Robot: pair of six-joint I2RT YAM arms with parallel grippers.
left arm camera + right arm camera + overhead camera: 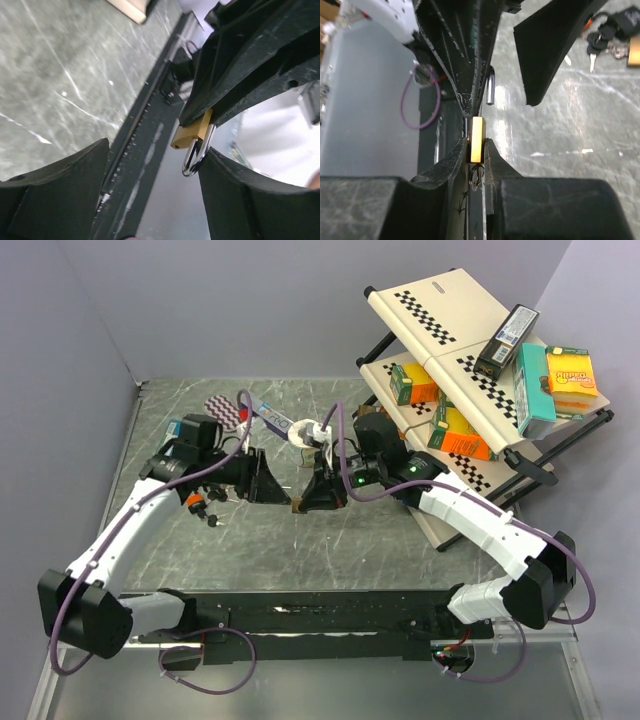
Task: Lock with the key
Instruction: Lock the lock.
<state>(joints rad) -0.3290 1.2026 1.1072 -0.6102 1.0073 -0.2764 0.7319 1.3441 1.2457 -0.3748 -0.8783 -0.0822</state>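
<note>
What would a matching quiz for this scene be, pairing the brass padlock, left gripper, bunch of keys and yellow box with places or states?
1 brass padlock
2 left gripper
3 bunch of keys
4 yellow box

A lying on the table
B jaws open
C on the rack
D pinched in the right gripper

Pairs: 1-D, 2-B, 3-A, 4-C.

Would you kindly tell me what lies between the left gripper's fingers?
The padlock, clamped by the right gripper, as the left wrist view shows.
</note>
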